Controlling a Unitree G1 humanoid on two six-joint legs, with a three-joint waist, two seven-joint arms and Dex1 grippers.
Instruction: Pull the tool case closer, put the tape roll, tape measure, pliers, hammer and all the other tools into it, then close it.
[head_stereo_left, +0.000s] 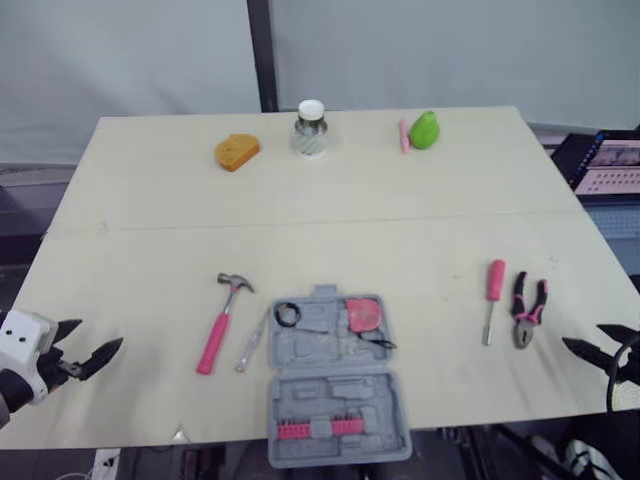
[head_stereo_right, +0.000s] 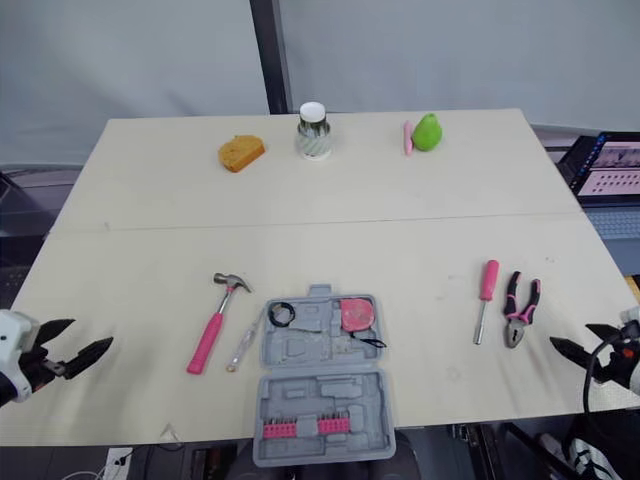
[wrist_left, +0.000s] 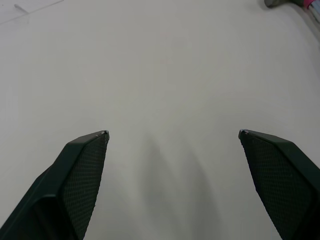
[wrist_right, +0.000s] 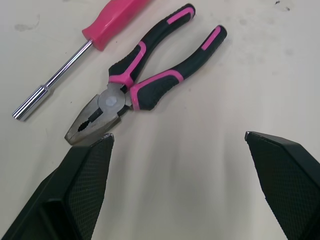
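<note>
Pink-handled pliers are seen lower right, just left of the wide-spread right gripper. The left gripper is held wide at lower left.

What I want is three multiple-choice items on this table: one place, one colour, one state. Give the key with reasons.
1. Where do the pliers lie?
A. Inside the tool case
B. On the table, beside the pink screwdriver
C. On the floor

2. The handle of the hammer is:
A. Yellow
B. Blue
C. Pink

3. The tool case is:
A. Open
B. Shut
C. Upside down

Key: 1 B, they rest on bare table to the right of the case; 2 C, the handle shows pink; 3 A, both halves lie flat with their insides showing.
</note>
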